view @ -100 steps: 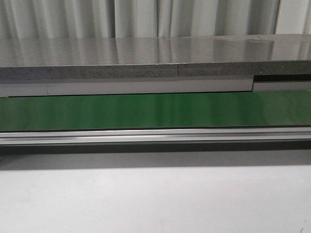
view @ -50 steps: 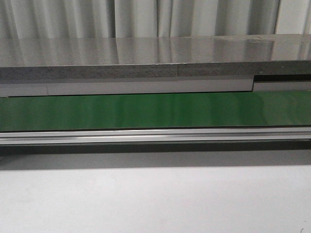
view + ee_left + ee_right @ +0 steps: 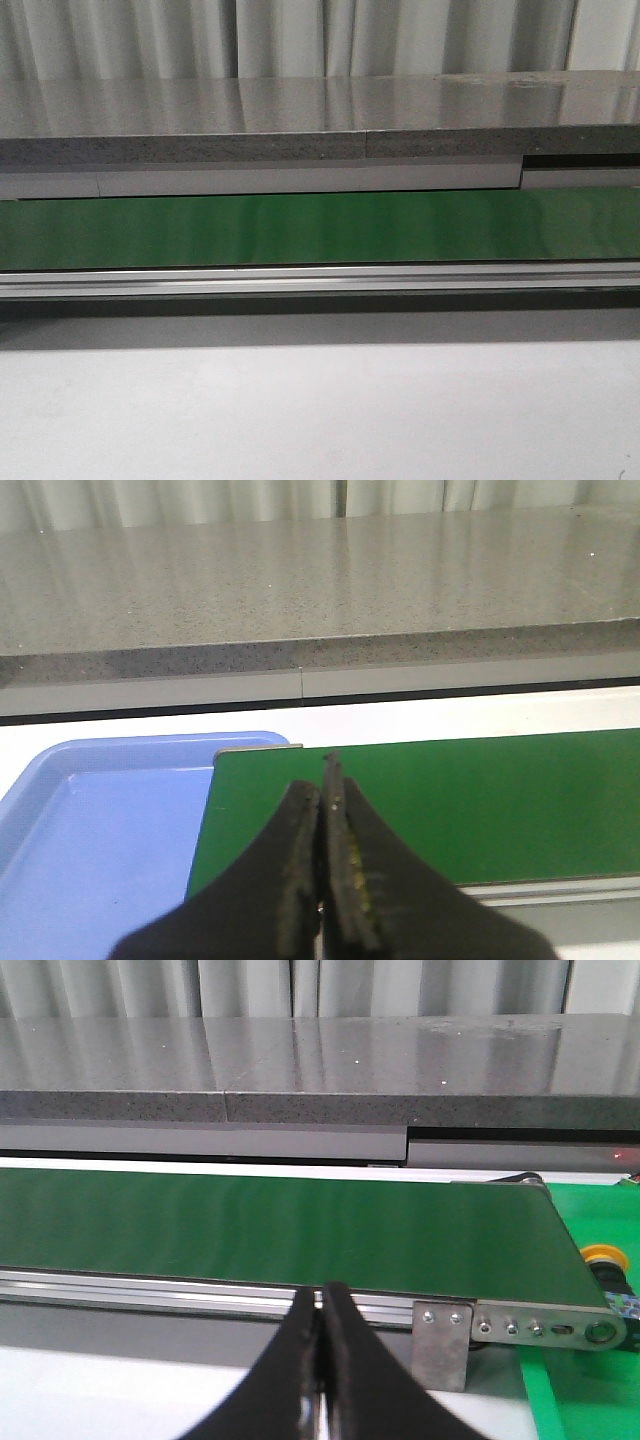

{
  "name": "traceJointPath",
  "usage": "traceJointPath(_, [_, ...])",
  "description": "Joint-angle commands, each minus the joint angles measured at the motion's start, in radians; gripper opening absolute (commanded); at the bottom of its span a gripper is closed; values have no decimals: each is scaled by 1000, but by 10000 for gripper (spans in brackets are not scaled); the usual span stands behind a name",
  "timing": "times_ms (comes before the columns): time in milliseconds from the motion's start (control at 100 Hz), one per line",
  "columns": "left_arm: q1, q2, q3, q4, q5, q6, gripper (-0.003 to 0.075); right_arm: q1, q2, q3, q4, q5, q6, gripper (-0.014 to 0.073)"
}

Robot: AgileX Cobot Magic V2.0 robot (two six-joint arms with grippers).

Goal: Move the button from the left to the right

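A small yellow round cap over a dark body [image 3: 604, 1257] shows in the right wrist view, on a green surface just past the right end of the green conveyor belt [image 3: 280, 1225]. It looks like the button and is partly cut off by the belt's end. My right gripper [image 3: 322, 1295] is shut and empty, low in front of the belt's metal rail, well apart from the button. My left gripper [image 3: 325, 780] is shut and empty, over the belt's left end [image 3: 450, 800]. Neither gripper shows in the front view.
A blue tray [image 3: 90, 850] lies beside the belt's left end; what shows of it holds nothing. A grey stone-like ledge [image 3: 320, 120] runs behind the belt [image 3: 320, 228]. The aluminium rail [image 3: 320, 280] and a white tabletop [image 3: 320, 410] lie in front. A metal bracket [image 3: 441, 1345] is at the belt's right end.
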Motion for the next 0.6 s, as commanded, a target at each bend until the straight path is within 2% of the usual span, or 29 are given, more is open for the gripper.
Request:
traceJointPath(0, [-8,-2,-26,2,-88,-2,-20,-2,-21,-15,-8,-85,1,-67])
traceJointPath(200, [-8,-90,9,5,-87,-4,-20,-2,-21,-15,-8,-85,1,-67])
traceJointPath(590, [-8,-409,212,5,-87,-4,-20,-2,-21,-15,-8,-85,1,-67])
